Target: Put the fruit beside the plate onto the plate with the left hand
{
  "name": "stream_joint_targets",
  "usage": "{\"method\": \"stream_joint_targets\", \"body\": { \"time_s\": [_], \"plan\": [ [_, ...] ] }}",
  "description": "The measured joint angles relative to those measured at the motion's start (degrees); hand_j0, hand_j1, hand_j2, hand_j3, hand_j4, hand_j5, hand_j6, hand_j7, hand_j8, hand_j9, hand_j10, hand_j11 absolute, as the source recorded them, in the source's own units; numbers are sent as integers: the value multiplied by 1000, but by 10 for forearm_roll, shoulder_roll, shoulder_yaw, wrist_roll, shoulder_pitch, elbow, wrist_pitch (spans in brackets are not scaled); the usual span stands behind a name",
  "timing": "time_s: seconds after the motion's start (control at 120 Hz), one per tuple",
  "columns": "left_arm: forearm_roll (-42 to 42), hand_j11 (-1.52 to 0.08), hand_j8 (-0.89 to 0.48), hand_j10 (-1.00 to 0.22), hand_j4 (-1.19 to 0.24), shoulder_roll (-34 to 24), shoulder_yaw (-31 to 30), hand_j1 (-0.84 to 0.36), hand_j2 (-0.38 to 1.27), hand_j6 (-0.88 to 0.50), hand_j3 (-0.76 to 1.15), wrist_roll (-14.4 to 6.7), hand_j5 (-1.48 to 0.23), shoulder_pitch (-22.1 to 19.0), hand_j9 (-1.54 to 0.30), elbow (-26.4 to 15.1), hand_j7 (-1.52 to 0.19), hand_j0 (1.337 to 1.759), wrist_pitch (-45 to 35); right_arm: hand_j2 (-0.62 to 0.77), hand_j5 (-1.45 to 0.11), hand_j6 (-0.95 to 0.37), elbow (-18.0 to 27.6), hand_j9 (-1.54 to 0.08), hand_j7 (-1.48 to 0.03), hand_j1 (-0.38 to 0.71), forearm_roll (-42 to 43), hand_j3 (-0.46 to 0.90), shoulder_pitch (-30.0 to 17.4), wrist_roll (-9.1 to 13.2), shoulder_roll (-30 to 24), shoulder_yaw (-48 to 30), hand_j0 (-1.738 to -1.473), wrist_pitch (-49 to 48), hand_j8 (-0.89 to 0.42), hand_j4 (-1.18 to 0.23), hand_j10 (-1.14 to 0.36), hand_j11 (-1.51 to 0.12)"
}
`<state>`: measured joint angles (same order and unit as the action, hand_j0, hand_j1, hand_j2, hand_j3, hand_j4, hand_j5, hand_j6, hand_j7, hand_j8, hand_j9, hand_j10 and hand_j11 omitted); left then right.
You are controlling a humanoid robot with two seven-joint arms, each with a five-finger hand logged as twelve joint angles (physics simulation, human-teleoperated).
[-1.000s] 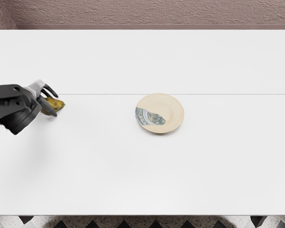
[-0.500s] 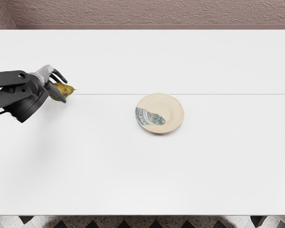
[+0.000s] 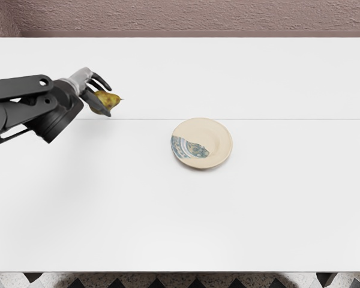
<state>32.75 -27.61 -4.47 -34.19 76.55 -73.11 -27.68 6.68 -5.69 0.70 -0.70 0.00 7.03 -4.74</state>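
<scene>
As you read from the near edge back, log first the floor point(image 3: 168, 282), a thin checkered strip under the table point(image 3: 180, 222), whose white top fills most of the view.

Item next: plate point(image 3: 224, 133), cream with a blue patterned patch on its left side. It rests just in front of the seam that crosses the table, and nothing lies on it.

Item beyond, to the left and well apart from the plate: fruit point(image 3: 109, 99), small and yellow-green. It is gripped in the left hand point(image 3: 87, 89), dark fingers curled over and under it, the arm entering from the left edge. Right arm: not in view.

Farthest: wall point(image 3: 180, 15), brown and rough.

Change to note: a second ago the fruit sat lower and further left in that same grip, close to the table. It has since travelled up and rightward, toward the plate. You may judge the pick-up done and the carry under way, with most of the crossing left. The release is not yet due, so keep the grip firm until the fruit hangs above the plate.
</scene>
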Motion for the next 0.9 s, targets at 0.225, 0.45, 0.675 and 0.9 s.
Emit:
{"method": "stream_joint_targets", "body": {
  "time_s": [0.225, 0.45, 0.675, 0.9],
  "plan": [
    [-1, -841, -407, -593, -609, 22, 22, -227, 272, -430, 0, 0, -862, 1, -834, 1, -811, 1655, 0, 0, 0, -1, 0, 0, 0, -349, 0, 0, 0, 0, 0, 0, -1658, 0, 0, 0, 0, 0],
    [-1, -841, -411, -594, -609, 59, 30, -224, 289, -439, 0, 1, -862, 9, -832, 6, -811, 1656, 0, 0, 0, -1, 0, 0, 0, -349, 0, 0, 0, 0, 0, 0, -1658, 0, 0, 0, 0, 0],
    [-2, -840, -401, -593, -605, 113, 31, -236, 315, -433, 0, 1, -867, 17, -831, 15, -814, 1656, 0, 0, 0, -1, 0, 0, 0, -349, 0, 0, 0, 0, 0, 0, -1658, 0, 0, 0, 0, 0],
    [-1, -839, -397, -584, -605, 164, 31, -263, 373, -424, 0, 1, -866, 23, -830, 27, -811, 1656, 0, 0, 0, -1, 0, 0, 0, -349, 0, 0, 0, 0, 0, 0, -1658, 0, 0, 0, 0, 0]
  ]
}}
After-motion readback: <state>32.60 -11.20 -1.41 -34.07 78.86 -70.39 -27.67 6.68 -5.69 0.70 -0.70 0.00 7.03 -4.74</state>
